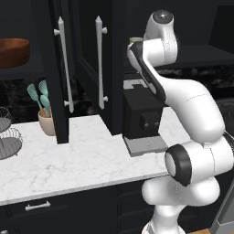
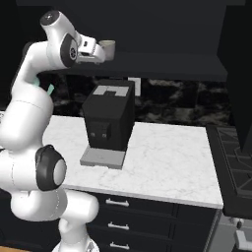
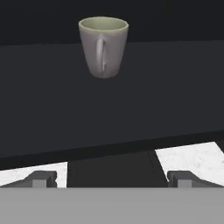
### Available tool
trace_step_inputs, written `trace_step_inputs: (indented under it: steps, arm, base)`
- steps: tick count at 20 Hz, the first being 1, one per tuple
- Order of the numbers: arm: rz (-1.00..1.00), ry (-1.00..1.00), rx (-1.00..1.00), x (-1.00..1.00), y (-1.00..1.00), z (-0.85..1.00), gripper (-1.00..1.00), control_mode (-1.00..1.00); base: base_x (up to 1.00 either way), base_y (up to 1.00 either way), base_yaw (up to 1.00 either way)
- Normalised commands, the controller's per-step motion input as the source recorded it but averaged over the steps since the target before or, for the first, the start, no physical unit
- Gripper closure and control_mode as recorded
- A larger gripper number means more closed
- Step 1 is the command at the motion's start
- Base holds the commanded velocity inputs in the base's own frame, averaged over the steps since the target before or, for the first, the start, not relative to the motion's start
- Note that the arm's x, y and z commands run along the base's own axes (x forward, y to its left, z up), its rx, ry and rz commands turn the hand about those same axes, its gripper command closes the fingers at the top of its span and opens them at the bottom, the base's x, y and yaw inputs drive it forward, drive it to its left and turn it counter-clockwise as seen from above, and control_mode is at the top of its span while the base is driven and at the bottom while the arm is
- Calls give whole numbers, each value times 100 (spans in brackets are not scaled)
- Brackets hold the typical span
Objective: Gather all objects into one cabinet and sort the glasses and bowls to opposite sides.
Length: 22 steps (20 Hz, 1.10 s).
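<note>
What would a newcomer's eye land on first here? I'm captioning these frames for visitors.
First the white arm, rising over the marble counter with its open gripper raised to the dark cabinet shelf, where a pale grey-beige mug stands upright, handle toward the hand camera. Next, the black coffee machine on the counter below it, and the reddish-brown wooden bowl on a shelf far left.

A white marble counter (image 1: pixel 68 160) runs along a wall of dark veined stone, with black drawers (image 2: pixel 147 211) carrying short pale handles below it. On the counter stands a black coffee machine (image 2: pixel 108 123) on a grey base. To the machine's left are a beige utensil pot (image 1: pixel 47 121) and a wire basket (image 1: pixel 8 137); to its right, a dark stove (image 2: pixel 234 157).
</note>
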Motion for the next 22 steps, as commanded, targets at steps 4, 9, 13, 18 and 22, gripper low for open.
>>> trace_step_inputs:
  steps: [4, 9, 13, 18, 22]
  arm:
    - [-2, 0, -2, 38, 0, -6, -100, -100]
    - [-1, 0, -5, 18, 1, 0, -100, -100]
    - [-2, -3, -11, 11, 7, 0, -100, -100]
    - [-8, -7, -13, 5, 6, 0, -100, -100]
    - [-5, -7, -4, 9, 0, 0, -100, -100]
  base:
    - [0, 0, 0]
    - [0, 0, 0]
    - [0, 0, 0]
    - [0, 0, 0]
    - [0, 0, 0]
